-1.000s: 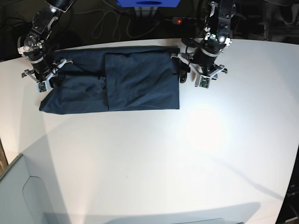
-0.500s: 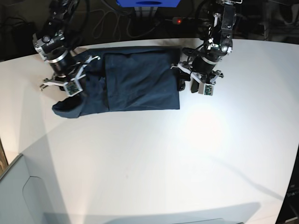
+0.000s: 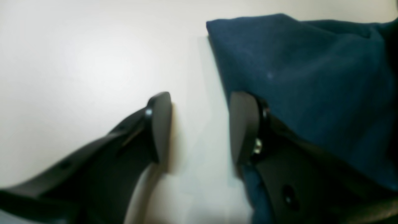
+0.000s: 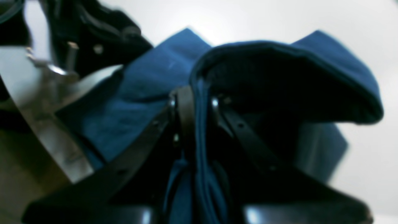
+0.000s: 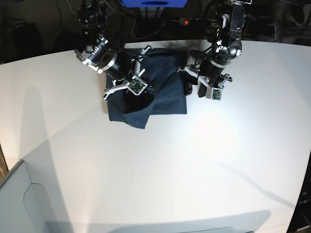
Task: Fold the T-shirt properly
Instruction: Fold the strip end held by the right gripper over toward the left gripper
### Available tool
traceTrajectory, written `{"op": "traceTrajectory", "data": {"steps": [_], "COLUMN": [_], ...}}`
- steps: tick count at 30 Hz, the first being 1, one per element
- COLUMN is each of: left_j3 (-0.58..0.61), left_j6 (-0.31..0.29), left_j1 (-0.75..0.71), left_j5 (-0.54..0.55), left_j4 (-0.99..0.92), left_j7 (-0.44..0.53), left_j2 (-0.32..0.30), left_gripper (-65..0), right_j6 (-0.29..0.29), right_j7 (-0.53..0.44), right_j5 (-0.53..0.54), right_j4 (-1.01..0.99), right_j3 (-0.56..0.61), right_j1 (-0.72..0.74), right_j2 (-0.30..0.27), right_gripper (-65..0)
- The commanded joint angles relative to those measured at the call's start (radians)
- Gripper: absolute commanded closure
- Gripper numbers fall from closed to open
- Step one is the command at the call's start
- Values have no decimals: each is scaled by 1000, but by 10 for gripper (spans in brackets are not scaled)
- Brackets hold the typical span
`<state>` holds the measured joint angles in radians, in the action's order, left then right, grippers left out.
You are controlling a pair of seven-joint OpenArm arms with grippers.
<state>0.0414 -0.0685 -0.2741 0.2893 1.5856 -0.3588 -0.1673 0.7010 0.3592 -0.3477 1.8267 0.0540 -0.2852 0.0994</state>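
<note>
- The T-shirt [image 5: 165,87] is found on the white table [image 5: 160,170], toward its far edge, between the two arms.
- A second ago the cloth was spread as a long band reaching far toward the base view's left; that end has since been lifted and carried across toward the middle, so a much shorter, roughly square bundle is now seen.
- The carrying has been done by the right gripper [image 4: 192,105], whose jaws are clamped on a doubled fold of the cloth; the pinched edge is seen running between them in the right wrist view.
- A loose flap [image 5: 136,114] is left hanging below that gripper, with its corner still clear of the table, so the fold is judged not yet laid flat.
- The left gripper [image 3: 199,127] is held released at the opposite edge of the T-shirt [image 3: 304,81]; nothing is gripped, bare table shows in the gap, and one finger [image 3: 245,124] sits at the cloth's border.
- The crosswise fold is judged under way: the carried end has yet to be set down and released squarely over the far half.
</note>
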Motion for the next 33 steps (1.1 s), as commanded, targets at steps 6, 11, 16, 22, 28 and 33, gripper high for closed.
{"op": "traceTrajectory", "data": {"steps": [6,11,16,22,28,33], "left_j3": [-2,5,4,-4,-4,-4], "left_j6": [3,3,5,5,5,5], "left_j1": [-15,-15,-15,-15,-15,-15], "left_j5": [-2,0,0,0,0,0], "left_j4": [3,5,5,5,5,5], "left_j7": [-35,-36,-36,-36,-35,-30], "left_j2": [-4,-1,-2,-4,-5,-5], "left_gripper": [-297,-298,-298,-298,-298,-298], "right_j6": [-3,-20,-34,-34,-34,-34], "right_j7": [-33,-30,-33,-35,-27,-24], "right_j5": [25,23,25,23,23,23], "right_j4": [-48,-97,-166,-160,-89,11], "right_j3": [99,146,146,142,140,139], "right_j1": [57,96,120,120,117,82], "right_j2": [3,6,1,-3,-71,-122], "right_gripper": [0,0,0,-2,-1,-1]}}
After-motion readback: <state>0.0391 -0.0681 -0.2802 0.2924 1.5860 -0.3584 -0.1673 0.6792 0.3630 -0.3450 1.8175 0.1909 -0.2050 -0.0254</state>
